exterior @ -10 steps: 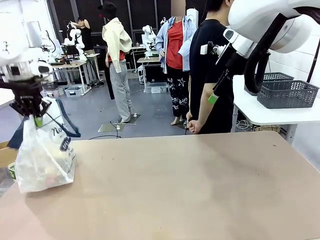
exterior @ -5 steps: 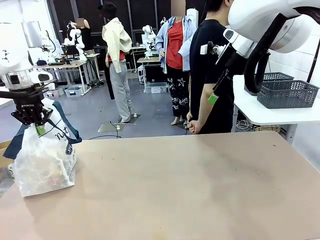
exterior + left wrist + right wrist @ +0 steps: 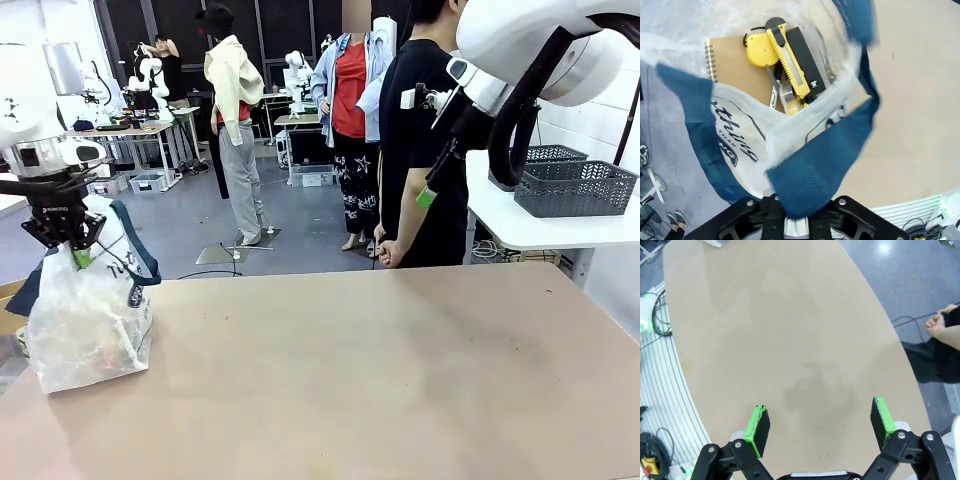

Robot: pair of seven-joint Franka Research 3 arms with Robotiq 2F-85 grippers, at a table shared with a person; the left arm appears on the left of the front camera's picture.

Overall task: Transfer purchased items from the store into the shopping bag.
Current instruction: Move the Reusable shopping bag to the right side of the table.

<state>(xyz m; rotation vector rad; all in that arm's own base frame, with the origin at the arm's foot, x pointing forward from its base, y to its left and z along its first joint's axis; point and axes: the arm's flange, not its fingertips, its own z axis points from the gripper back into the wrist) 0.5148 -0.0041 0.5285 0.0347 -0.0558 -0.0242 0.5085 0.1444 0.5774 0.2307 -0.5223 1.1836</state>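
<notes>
Shopping bag (image 3: 88, 318): translucent plastic tote with navy strap handles, standing on the table (image 3: 380, 380) directly below the left gripper (image 3: 70, 243). Seen from that gripper's wrist camera, the bag mouth gapes just beyond the fingers and reveals the contents: a spiral-bound brown notebook (image 3: 735, 67), a yellow tape measure (image 3: 759, 47), a yellow utility knife (image 3: 788, 62), a flat black item beside it, a marker pen and a roll of tape.

1 navy strap (image 3: 815, 165) runs up into the left gripper; the fingers themselves are covered by the fabric, so whether they pinch it or are letting go cannot be told.

The right gripper (image 3: 821, 428) hangs high above bare tabletop, pads spread wide and carrying nothing. A grey slotted basket (image 3: 572, 187) sits on a side table well behind it, near a standing person (image 3: 425, 140).

Progress, as a judgement: with at least 6 items bagged and no loose goods on the table, the transfer appears essentially complete; only releasing the handle seems left.
</notes>
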